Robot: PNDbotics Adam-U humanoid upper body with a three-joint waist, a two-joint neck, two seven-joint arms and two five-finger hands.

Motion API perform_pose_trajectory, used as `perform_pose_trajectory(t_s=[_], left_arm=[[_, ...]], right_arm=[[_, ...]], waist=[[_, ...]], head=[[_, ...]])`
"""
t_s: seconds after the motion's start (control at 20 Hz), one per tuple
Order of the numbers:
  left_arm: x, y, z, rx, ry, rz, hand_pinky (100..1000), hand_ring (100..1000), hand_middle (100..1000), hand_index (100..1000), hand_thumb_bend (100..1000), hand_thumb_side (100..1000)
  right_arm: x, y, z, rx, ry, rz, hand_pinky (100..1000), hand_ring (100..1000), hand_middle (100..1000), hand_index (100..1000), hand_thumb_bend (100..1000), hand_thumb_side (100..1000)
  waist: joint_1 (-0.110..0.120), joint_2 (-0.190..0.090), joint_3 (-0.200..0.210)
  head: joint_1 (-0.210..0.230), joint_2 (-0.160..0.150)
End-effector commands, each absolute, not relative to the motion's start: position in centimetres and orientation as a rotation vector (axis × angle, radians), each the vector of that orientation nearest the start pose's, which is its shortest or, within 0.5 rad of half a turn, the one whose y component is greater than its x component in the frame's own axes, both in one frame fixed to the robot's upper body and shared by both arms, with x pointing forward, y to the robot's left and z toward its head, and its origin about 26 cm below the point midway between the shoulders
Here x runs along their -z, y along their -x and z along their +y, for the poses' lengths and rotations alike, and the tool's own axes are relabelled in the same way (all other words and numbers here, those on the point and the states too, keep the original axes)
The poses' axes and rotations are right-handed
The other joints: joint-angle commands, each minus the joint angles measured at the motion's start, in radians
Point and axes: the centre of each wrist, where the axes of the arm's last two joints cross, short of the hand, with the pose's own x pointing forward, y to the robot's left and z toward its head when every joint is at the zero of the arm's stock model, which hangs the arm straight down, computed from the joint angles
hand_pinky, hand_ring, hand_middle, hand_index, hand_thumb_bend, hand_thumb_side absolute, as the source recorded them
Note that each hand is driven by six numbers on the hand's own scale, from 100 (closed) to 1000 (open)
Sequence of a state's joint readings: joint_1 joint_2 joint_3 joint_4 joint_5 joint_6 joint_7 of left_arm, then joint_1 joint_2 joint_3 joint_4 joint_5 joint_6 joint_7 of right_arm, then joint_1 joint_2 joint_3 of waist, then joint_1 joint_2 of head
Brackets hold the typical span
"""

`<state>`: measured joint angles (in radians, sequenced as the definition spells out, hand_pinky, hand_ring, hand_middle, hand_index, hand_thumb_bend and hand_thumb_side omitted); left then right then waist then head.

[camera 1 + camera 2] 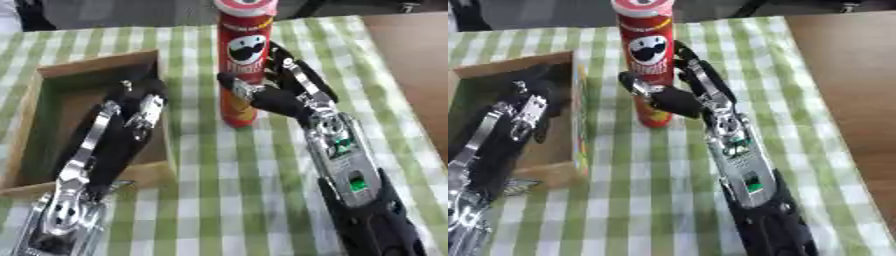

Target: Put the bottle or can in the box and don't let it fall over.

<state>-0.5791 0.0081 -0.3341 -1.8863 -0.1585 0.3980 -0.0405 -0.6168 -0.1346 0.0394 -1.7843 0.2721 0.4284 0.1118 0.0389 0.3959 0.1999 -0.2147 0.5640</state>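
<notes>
1. The tablecloth (pixel 262 190), green and white check, carries everything; you work on a soft surface, so set loads down flat.
2. The box (pixel 52 75), wooden and open-topped, sits beneath your left hand's fingers, apart from the can.
3. The can (pixel 245 60), a tall red tube with a pale lid, stands upright on the cloth between the right hand's thumb and fingers.
4. Your right hand (pixel 293 100) has its thumb and fingers curled round the can's lower half. Judged: lift straight up, keep it vertical, lower it level.
5. Your left hand (pixel 131 115) lies relaxed, fingers straight, over the box's near wall. Judged: withdraw it before the can arrives.
</notes>
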Motion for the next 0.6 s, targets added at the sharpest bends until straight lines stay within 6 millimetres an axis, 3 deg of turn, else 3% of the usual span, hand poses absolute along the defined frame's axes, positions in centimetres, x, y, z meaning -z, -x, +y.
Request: perform_pose_trajectory(t_s=[0.05,0.6], left_arm=[[-23.72,-30.31,9.30,0.596,0.182,-2.064,903,810,185,1000,102,741],[-24.10,-30.33,9.46,0.585,0.186,-2.081,906,809,186,1000,100,738]], right_arm=[[-24.89,-35.12,-18.18,-0.465,0.205,-1.977,1000,1000,1000,1000,534,388],[-25.38,-35.14,-17.79,-0.475,0.193,-1.995,1000,1000,1000,1000,539,369]], waist=[[0.002,-0.010,0.004],[0.001,0.005,0.008]], head=[[-0.004,-0.018],[-0.007,-0.024]])
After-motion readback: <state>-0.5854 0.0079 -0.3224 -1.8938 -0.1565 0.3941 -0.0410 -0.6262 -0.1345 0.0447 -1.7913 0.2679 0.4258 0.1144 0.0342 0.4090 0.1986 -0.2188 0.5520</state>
